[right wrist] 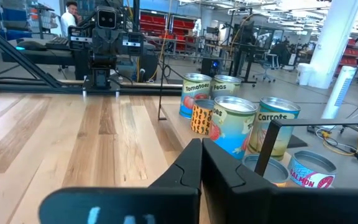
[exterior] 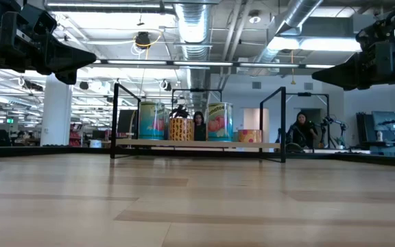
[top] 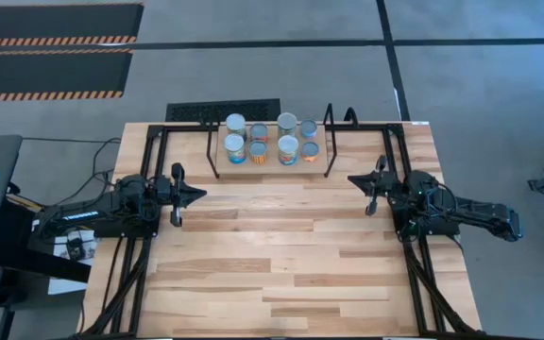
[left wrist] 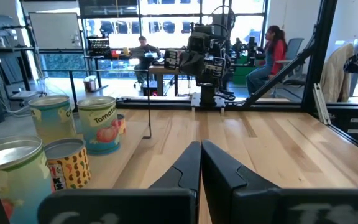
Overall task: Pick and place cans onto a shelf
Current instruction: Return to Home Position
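Eight cans (top: 288, 148) stand on the shelf (top: 272, 161), well apart from both pairs of closed, empty jaws.

"What colours are the cans (top: 288, 148) on the shelf (exterior: 197, 143)?"

"Silver tops. The tomato can (right wrist: 196, 93) is blue, a small can (right wrist: 201, 116) orange with a dark pattern, the carrots can (right wrist: 277, 134) yellowish, the salmon can (right wrist: 311, 169) pale blue with red lettering. The shelf: black wire, pale wood."

Eight cans (top: 288, 149); one shelf (top: 273, 161); one table (top: 281, 264); two arms (top: 111, 212).
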Motion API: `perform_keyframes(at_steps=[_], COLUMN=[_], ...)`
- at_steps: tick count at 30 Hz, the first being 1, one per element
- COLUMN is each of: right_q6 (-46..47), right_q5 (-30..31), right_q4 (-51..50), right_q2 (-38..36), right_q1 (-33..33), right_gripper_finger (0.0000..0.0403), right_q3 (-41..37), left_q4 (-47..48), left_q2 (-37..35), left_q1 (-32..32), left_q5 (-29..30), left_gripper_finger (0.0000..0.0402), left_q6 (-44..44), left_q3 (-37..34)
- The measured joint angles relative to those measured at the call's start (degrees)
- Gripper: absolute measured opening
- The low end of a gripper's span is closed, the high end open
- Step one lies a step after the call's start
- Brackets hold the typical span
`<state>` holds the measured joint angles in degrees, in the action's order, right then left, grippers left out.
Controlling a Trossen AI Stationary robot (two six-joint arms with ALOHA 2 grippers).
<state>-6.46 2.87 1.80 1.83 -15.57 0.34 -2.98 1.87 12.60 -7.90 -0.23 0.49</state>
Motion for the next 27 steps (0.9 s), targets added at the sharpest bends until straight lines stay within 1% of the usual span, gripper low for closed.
perform_keyframes(at_steps=[27], right_q6=[0.0], right_q5=[0.0], right_q4=[0.0], right_q2=[0.0], right_q1=[0.0], right_gripper_finger=[0.0032], right_q3=[0.0], left_q4=[0.0], left_q2=[0.0], left_q1=[0.0], left_q5=[0.0], left_gripper_finger=[0.0002], left_q6=[0.0], left_q3=[0.0])
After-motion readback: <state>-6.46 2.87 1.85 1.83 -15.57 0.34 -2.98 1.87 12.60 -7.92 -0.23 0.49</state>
